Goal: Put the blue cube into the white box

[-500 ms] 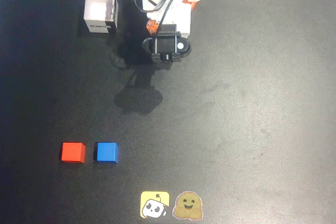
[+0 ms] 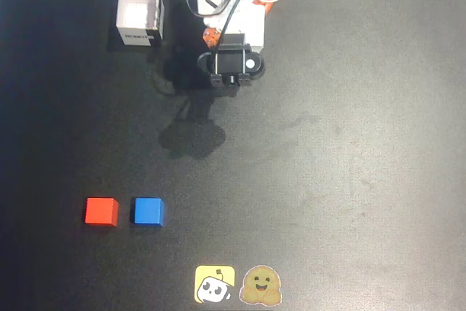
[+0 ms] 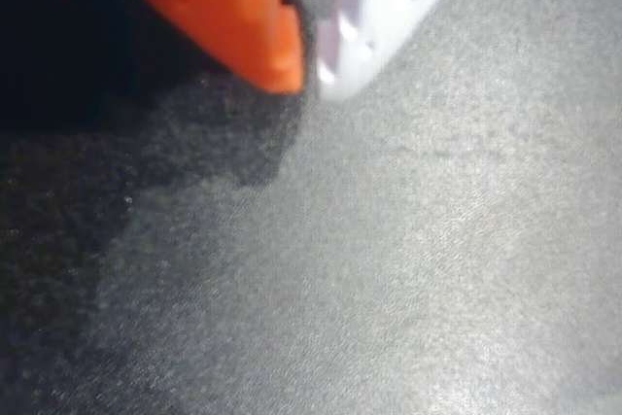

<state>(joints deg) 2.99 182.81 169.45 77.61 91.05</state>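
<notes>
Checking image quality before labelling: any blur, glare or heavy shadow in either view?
Overhead view: sharp enough, blue cube and white box clear; arm casts a dark blob shadow on the black mat. Wrist view: soft and blurred, end effector fingertips out of focus, dark shadow at left, pale sheen on the mat at right.

Robot test bench or hobby lab setup, not a home or kitchen scene. Overhead view shows a plain black mat covering the whole surface, with a small arm of white and orange parts and loose cables mounted at the top edge. Props are staged: a red cube just beside the blue cube, the white box with a printed label near the arm. Two cartoon stickers sit at the bottom edge. Room itself can't be seen beyond the mat.
</notes>
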